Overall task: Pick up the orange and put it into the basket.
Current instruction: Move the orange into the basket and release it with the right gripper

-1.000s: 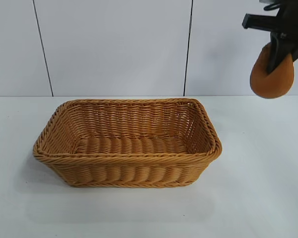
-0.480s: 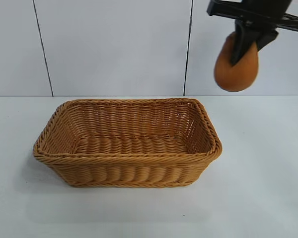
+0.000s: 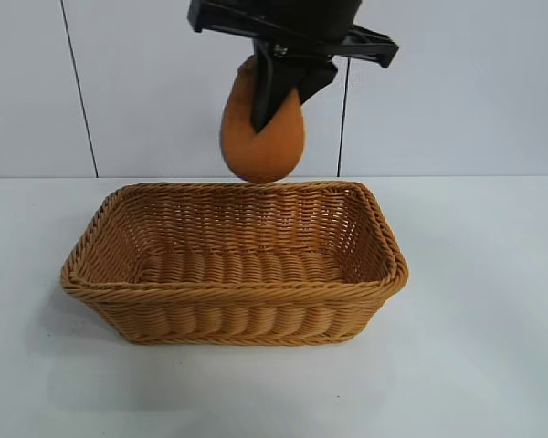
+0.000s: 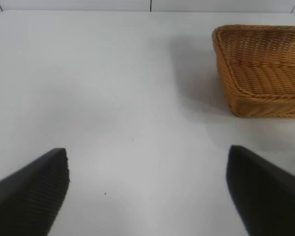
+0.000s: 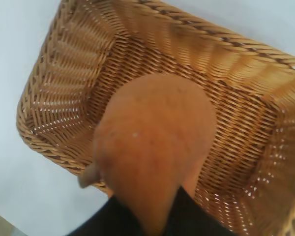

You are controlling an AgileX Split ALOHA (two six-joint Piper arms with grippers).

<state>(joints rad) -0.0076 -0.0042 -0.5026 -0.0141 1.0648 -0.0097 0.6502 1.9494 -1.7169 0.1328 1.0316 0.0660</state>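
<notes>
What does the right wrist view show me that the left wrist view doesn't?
Only the right wrist view shows the orange, gripped in the right pincer above the inside of the basket. Only the left wrist view shows the open left pincer over bare white table, away from the basket's outer corner. Both share the basket and the table.

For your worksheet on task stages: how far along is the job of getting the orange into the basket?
Done: the right gripper has lifted the orange clear of the table. In hand: it holds the fruit above the basket. Left: lowering and releasing it. The left gripper sits open, idle, beside the basket.
</notes>
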